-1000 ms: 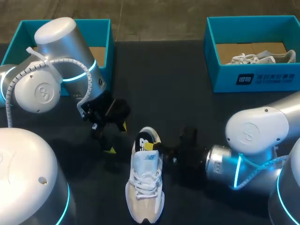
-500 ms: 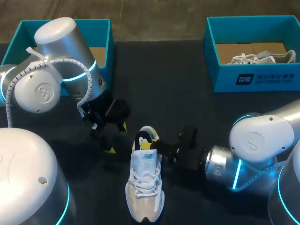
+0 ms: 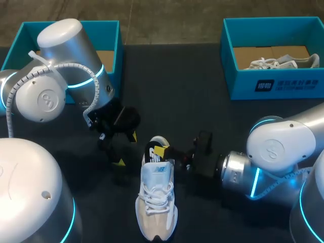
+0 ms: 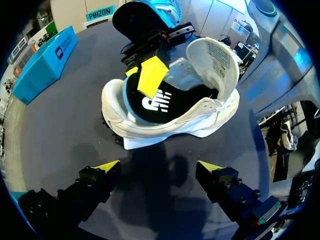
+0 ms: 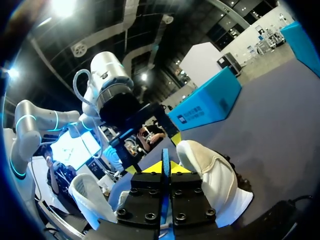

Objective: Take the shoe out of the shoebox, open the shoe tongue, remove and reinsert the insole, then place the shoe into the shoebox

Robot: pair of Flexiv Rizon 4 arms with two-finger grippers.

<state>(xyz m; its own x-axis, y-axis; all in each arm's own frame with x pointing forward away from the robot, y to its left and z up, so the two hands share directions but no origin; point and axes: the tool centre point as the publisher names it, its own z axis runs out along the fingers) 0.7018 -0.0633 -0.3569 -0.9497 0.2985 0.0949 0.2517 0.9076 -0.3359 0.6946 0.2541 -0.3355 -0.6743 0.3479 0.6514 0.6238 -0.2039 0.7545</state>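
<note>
A white sneaker [image 3: 157, 202] lies on the black table, toe toward the near edge, its tongue [image 4: 215, 55] folded back. Its black insole [image 4: 165, 102] with a white logo sits in the heel opening, its edge lifted. My right gripper [image 3: 163, 151] comes in from the right and is shut on that insole edge at the heel; in the right wrist view its fingertips [image 5: 164, 167] press together on a thin blue strip. My left gripper [image 3: 126, 149] hangs open just left of the heel, with the shoe [image 4: 170, 125] ahead of its fingers [image 4: 159, 167] and nothing between them.
One teal shoebox [image 3: 109, 30] stands at the back left, partly behind my left arm. A second teal box [image 3: 273, 86] at the back right holds another light shoe [image 3: 276, 62]. Bare black table [image 3: 182, 91] lies between the boxes.
My right gripper has shifted slightly along the heel, toward the far side, and its wrist has moved a little with it. The left arm and the shoe have stayed put.
</note>
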